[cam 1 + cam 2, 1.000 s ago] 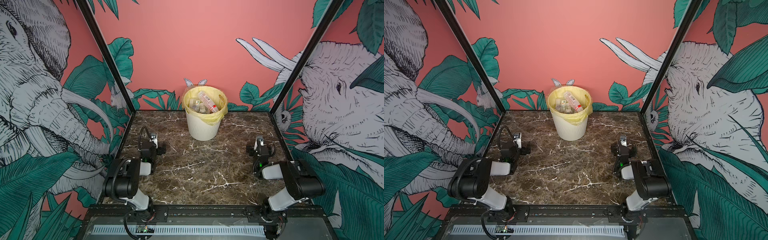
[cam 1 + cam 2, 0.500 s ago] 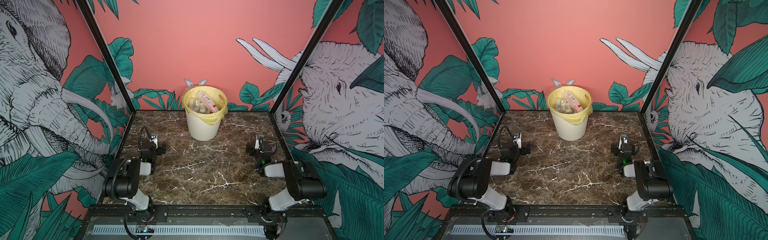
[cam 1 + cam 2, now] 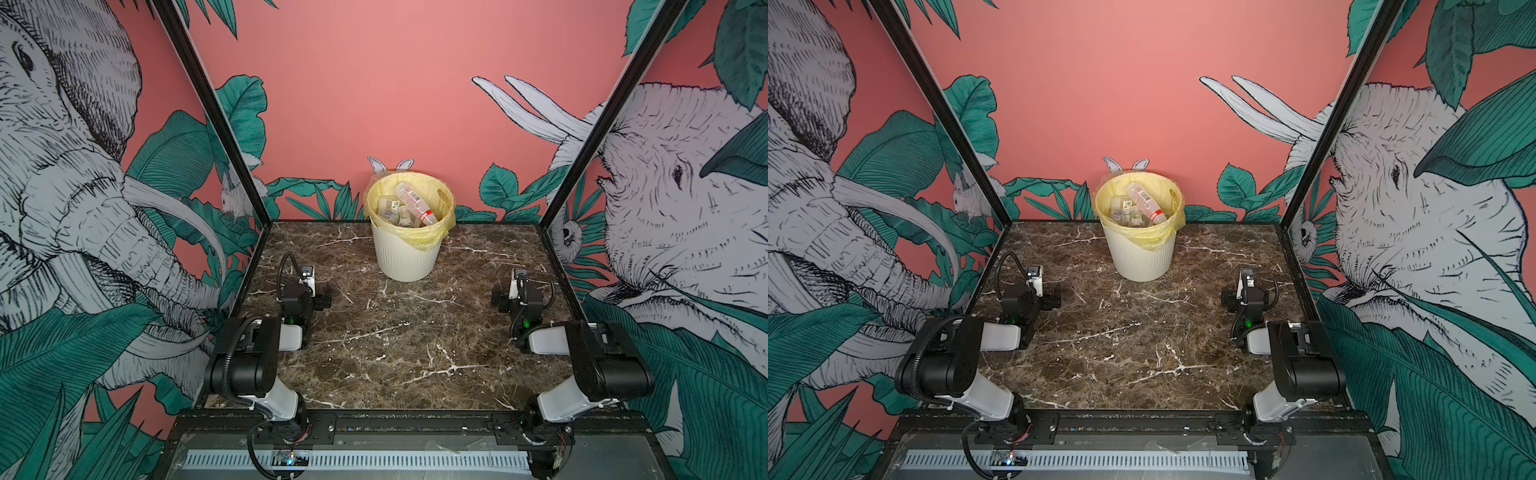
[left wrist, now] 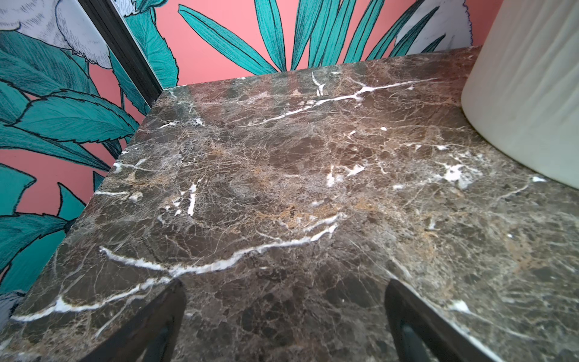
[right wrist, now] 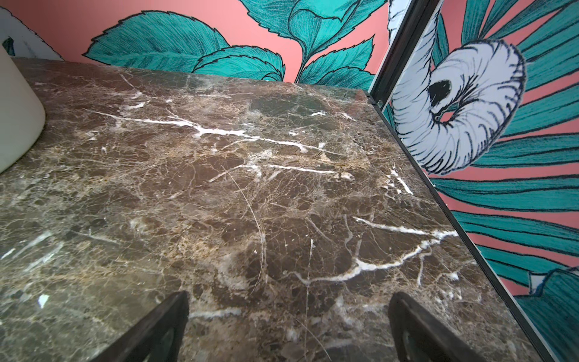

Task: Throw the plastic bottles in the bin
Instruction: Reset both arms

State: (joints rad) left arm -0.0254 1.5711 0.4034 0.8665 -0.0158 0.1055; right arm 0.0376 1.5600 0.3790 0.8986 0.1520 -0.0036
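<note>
The bin [image 3: 405,253] [image 3: 1139,255], cream-white and ribbed with a yellow bag, stands at the back middle of the marble table. Several plastic bottles [image 3: 409,205] [image 3: 1140,205] lie inside it, one clear with a red-banded label on top. No bottle shows on the table. My left gripper [image 3: 306,277] [image 4: 283,288] rests low at the left side, open, with only marble between its fingers. My right gripper [image 3: 519,279] [image 5: 288,297] rests low at the right side, open and holding nothing. The bin's wall [image 4: 526,94] [image 5: 15,109] shows at the edge of both wrist views.
Painted side panels with black frame posts [image 3: 216,112] [image 3: 602,112] close in the marble table [image 3: 407,332] on the left and right. A pink wall stands right behind the bin. Both arms lie folded near the front corners.
The right arm has shifted slightly toward the right side. The left arm, the bin and the bottles have not moved.
</note>
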